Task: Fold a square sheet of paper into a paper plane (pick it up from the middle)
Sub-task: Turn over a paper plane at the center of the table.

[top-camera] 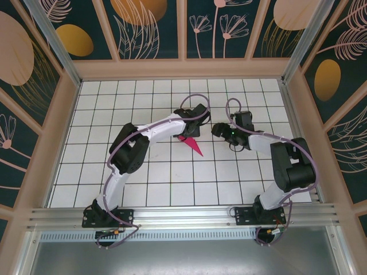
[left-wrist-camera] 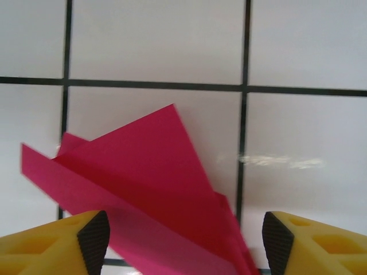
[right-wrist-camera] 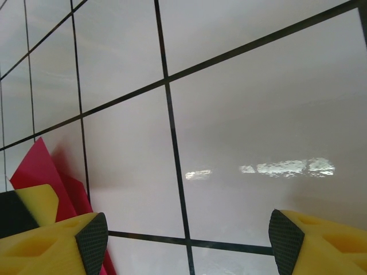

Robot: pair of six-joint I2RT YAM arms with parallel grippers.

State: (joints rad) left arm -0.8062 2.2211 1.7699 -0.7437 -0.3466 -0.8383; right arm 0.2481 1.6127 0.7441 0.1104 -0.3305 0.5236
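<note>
text: none legible | labels: none | numbers: none | signs: none

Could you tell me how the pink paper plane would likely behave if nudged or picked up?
The paper plane looks thin and light, so a nudge would probably slide it across the glossy tiled table. Its flaps stand slightly lifted, so it likely flexes and springs open unless pinched across the layers. The creases probably stiffen it lengthwise.

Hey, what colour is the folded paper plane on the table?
Bright magenta-pink, plain and unmarked. The plane shows best in the left wrist view.
</note>
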